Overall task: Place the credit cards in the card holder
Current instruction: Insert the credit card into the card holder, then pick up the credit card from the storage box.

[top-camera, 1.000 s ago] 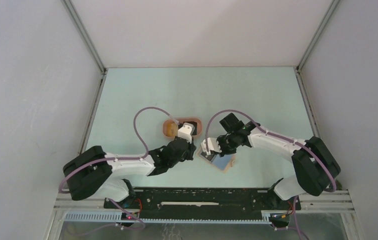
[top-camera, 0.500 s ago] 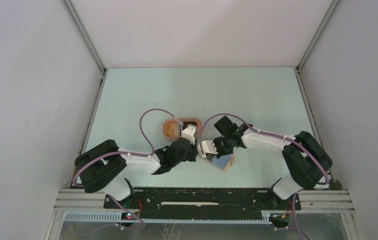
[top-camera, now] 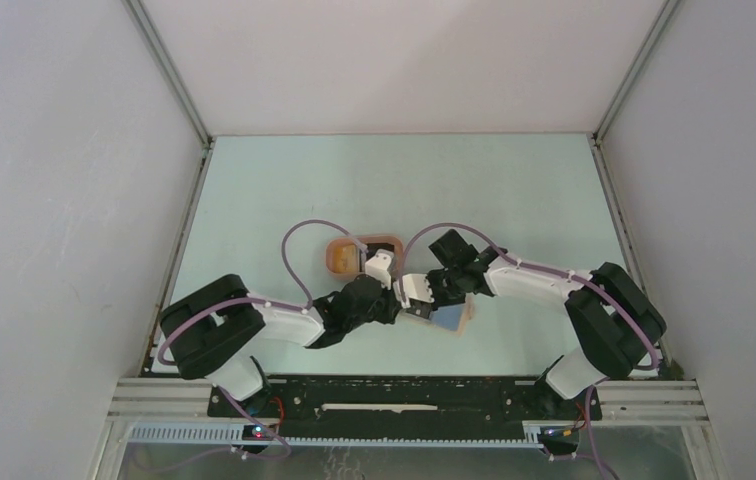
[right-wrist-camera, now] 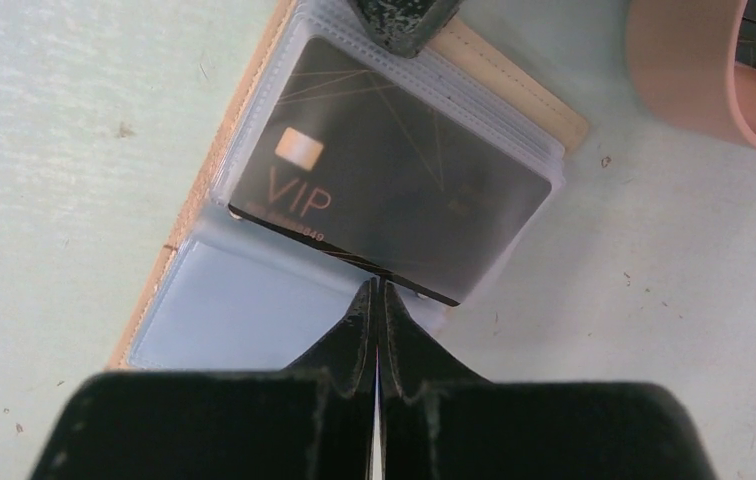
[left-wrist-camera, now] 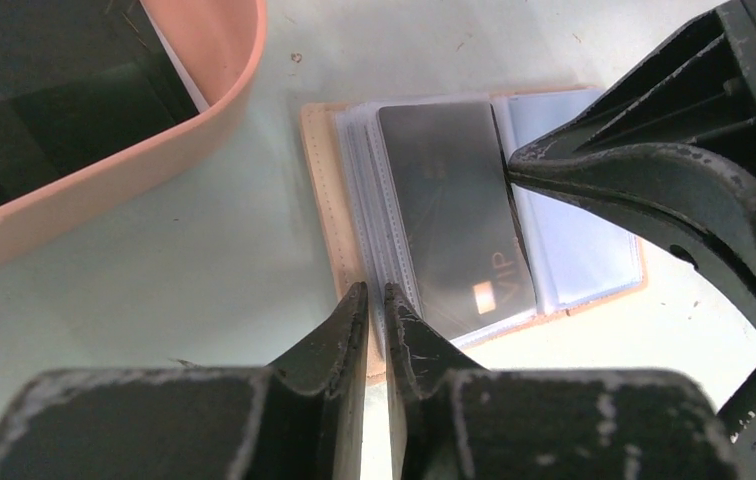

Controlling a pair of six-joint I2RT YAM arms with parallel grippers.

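Fingers of my left end effector [left-wrist-camera: 375, 297] sit all but together, with only a sliver between them. Their tips press on the clear sleeves at one edge of the open card holder [left-wrist-camera: 320, 195]. My right end effector [right-wrist-camera: 376, 296] is pressed together, its tip against the long edge of the black card [right-wrist-camera: 394, 170]. I cannot tell whether it pinches it. That card lies mostly under a sleeve. The holder lies flat on the tabletop [left-wrist-camera: 214, 260], near the pink tray [left-wrist-camera: 154, 150].

Left tool [left-wrist-camera: 374, 292] and right tool [right-wrist-camera: 375, 290] pinched closed — arms angled inward.
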